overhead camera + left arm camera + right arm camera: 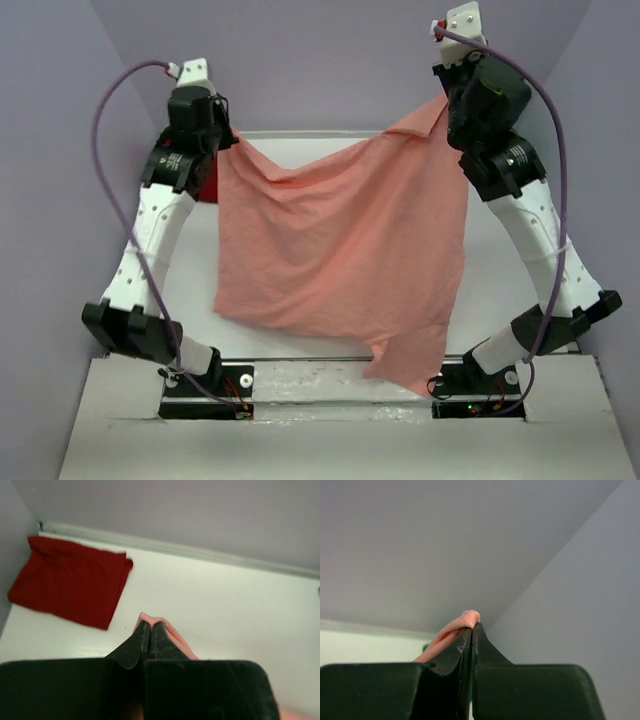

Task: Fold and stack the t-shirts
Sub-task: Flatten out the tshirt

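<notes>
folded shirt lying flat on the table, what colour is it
The folded shirt is plain dark red, seen best in the left wrist view.

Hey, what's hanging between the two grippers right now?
The salmon-pink t-shirt hangs spread in the air between the left gripper and the right gripper. Each is shut on its upper edge. The top view shows it.

White table (490,280) between pale lilac walls (320,60), a light strip (200,552) along its far edge.
</notes>
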`<state>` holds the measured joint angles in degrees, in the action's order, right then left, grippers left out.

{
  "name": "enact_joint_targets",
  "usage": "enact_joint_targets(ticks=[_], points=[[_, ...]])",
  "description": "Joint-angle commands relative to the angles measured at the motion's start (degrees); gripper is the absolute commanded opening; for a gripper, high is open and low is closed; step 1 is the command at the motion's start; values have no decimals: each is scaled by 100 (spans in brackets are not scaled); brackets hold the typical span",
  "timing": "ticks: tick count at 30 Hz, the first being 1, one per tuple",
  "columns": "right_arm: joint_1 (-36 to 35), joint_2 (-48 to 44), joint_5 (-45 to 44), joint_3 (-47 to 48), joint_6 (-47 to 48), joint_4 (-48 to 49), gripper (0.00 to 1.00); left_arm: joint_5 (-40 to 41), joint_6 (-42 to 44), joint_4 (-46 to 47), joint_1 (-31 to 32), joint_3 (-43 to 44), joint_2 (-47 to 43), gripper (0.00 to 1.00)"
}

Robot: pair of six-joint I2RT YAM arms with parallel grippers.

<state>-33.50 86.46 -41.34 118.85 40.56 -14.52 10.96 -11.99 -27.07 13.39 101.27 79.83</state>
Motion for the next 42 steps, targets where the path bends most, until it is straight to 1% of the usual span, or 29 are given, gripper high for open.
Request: enact_joint_targets(ticks=[1, 2, 5, 10, 15, 17, 25, 31, 36, 40, 42], points=[[843, -6, 1178, -774, -1673, -771, 0, 46, -269, 711, -91, -852, 357, 0], [1097, 38, 1294, -871, -1769, -789, 0, 116, -286, 964, -99, -1029, 471, 0], [1441, 231, 1690, -1144, -2112, -867, 0, 38, -313, 1273, -187, -1469, 717, 0], [1565, 609, 2024, -1416, -2324, -929, 0, -58, -225, 1634, -310, -1734, 1086, 0], [1680, 925, 2121, -1628, -2491, -947, 0, -454, -243, 1863, -451, -1638, 1561, 0], [1732, 1013, 2183, -1715, -2535, -965, 0, -568, -199, 1837, -460, -1454, 1806, 0], [1908, 1066, 2280, -2023, -2711, -965, 0, -806, -234, 1907, -460, -1242, 2264, 0], [1961, 1058, 2262, -2129, -2799, -947, 0, -912, -181, 1907, -460, -1338, 2230, 0], [2013, 1145, 2209, -1936, -2755, -956, 0, -666, -111, 1784, -460, -1400, 2028, 0], [2014, 918, 2297, -1848, -2807, -956, 0, -648, -120, 1819, -460, -1487, 1572, 0], [2014, 725, 2333, -1760, -2799, -956, 0, -787, -120, 1837, -451, -1470, 1361, 0]])
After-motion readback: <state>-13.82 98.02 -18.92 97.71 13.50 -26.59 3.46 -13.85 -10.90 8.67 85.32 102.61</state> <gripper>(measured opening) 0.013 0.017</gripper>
